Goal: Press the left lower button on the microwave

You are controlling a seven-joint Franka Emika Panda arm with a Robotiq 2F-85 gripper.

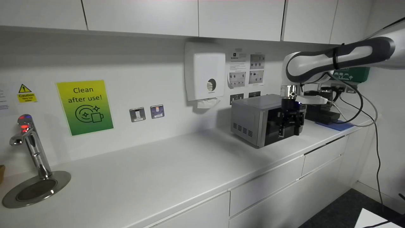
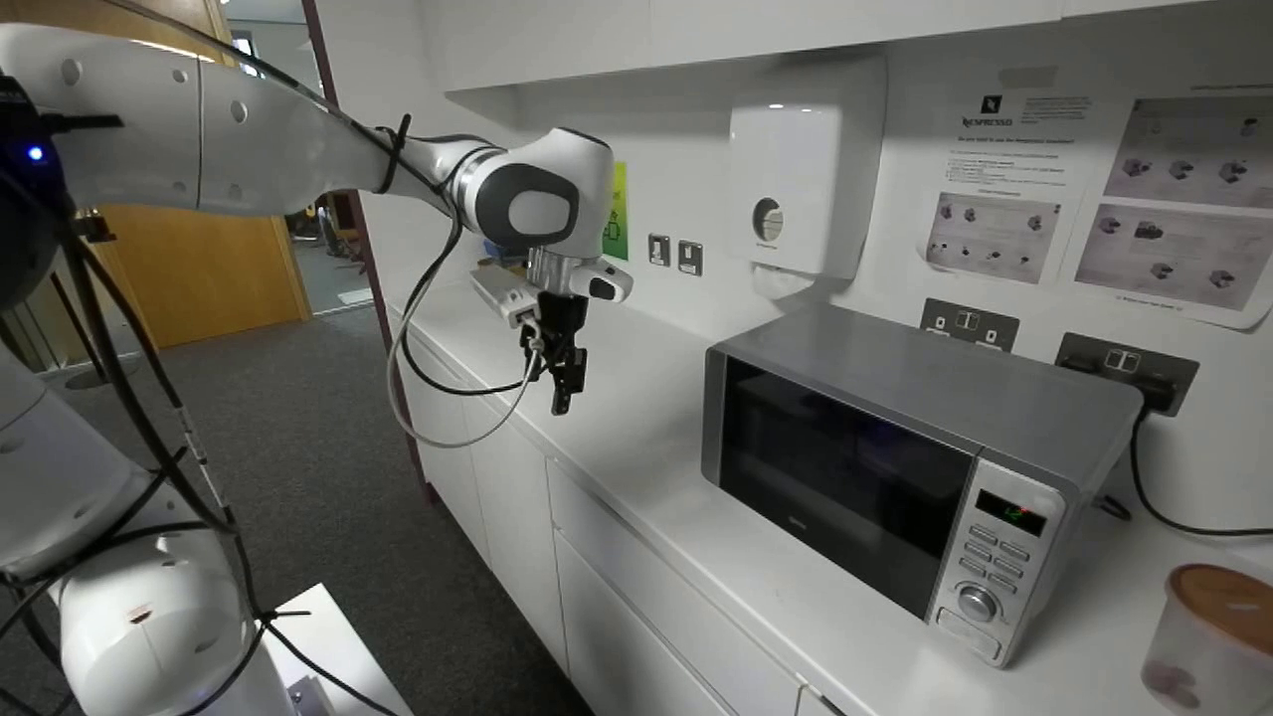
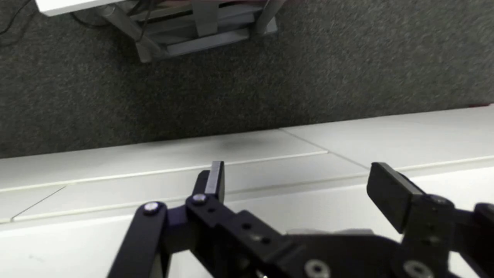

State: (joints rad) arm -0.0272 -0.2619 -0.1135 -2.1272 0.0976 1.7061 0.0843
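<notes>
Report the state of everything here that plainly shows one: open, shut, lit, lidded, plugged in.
Gripper: open, jaws apart, holding nothing.
Microwave: door shut, display lit.
Tap: red light on.
Towel dispenser: paper hanging out below.
Clear container: lid on.
Wall plug: plugged in.
Upper cupboards: shut.

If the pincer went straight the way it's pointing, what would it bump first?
Probably the dark floor: the pincer points down, and past its fingertips the wrist view shows cabinet fronts, then floor. Depth is unclear; it might clip the edge of the white counter first.
</notes>
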